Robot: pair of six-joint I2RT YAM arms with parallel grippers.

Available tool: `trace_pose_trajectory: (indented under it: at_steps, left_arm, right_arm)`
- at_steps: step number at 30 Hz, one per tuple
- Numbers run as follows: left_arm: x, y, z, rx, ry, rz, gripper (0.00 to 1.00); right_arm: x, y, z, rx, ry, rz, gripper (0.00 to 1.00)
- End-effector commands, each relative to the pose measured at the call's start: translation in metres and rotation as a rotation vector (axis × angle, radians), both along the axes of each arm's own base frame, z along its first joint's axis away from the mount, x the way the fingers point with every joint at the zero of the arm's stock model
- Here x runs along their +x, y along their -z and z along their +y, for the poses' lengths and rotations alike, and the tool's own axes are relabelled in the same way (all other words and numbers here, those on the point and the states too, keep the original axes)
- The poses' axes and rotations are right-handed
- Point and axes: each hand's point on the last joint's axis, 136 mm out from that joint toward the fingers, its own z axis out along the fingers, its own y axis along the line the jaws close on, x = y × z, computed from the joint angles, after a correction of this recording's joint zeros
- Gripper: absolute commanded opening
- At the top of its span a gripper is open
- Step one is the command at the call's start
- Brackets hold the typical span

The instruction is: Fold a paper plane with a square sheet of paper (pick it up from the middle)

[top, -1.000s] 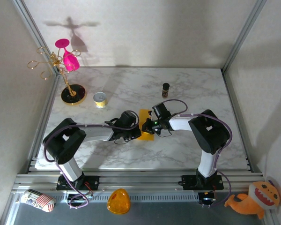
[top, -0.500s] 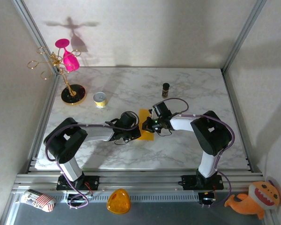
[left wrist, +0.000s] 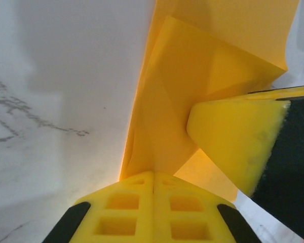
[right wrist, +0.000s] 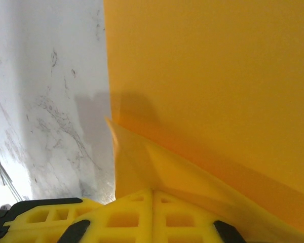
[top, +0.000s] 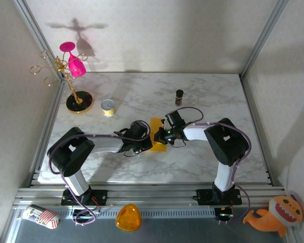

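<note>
Two grippers meet nose to nose at mid-table; I report from left to right.

Far left, a gold glass rack (top: pixel 75 100) and a small yellow tin (top: pixel 108 107) stand well apart from the work.

The left gripper (left wrist: pixel 153 178) has its fingers pressed together, and I judge them to be pinching the near-left edge of the square sheet of paper (top: pixel 156 124), which rises straight out of the fingertips in that wrist view. The sheet lies at the centre of the table (top: pixel 218 96), between the two wrists. It shows overlapping layers, so it is already partly folded.

The right gripper (right wrist: pixel 152 191) is likewise closed, nipping a raised flap of the same sheet. One of its yellow pads sits just beside the left gripper's fingertips.

Step in hand, in my judgement: an early crease, with the flap lifted but not yet laid over and pressed. The next move calls for both arms to keep the paper on the table. One should anchor while the other draws the flap across, without pulling apart and tearing it, and the fingers are close enough to clash.

Open marble lies to the far side and the right. A small dark bottle (top: pixel 179 96) stands far of the right wrist, the one obstacle near it. Frame posts bound the far corners.
</note>
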Motion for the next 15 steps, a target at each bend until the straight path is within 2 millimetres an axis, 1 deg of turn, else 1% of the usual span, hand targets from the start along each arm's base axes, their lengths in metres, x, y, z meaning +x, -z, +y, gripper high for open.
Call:
trace_pose_trajectory:
  at_steps: [1, 5, 8, 10, 13, 15]
  left_arm:
    - [-0.031, 0.038, 0.043, 0.180, -0.054, 0.125, 0.00]
    - [-0.039, 0.045, 0.052, 0.192, -0.078, 0.151, 0.00]
    - [-0.039, 0.046, 0.052, 0.191, -0.077, 0.153, 0.00]
    - [-0.037, 0.044, 0.050, 0.185, -0.074, 0.143, 0.00]
    - [-0.032, 0.038, 0.045, 0.173, -0.063, 0.123, 0.00]
    - [-0.027, 0.033, 0.040, 0.158, -0.054, 0.108, 0.00]
  right_arm:
    - [0.009, 0.023, -0.027, -0.066, 0.038, -0.010, 0.04]
    - [0.029, 0.022, -0.049, -0.061, 0.083, -0.070, 0.04]
    - [0.046, 0.024, -0.076, -0.094, 0.148, -0.091, 0.04]
    - [0.057, 0.020, -0.091, -0.099, 0.198, -0.099, 0.03]
    - [0.072, -0.001, -0.101, -0.109, 0.250, -0.153, 0.03]
    - [0.076, -0.021, -0.099, -0.084, 0.255, -0.200, 0.04]
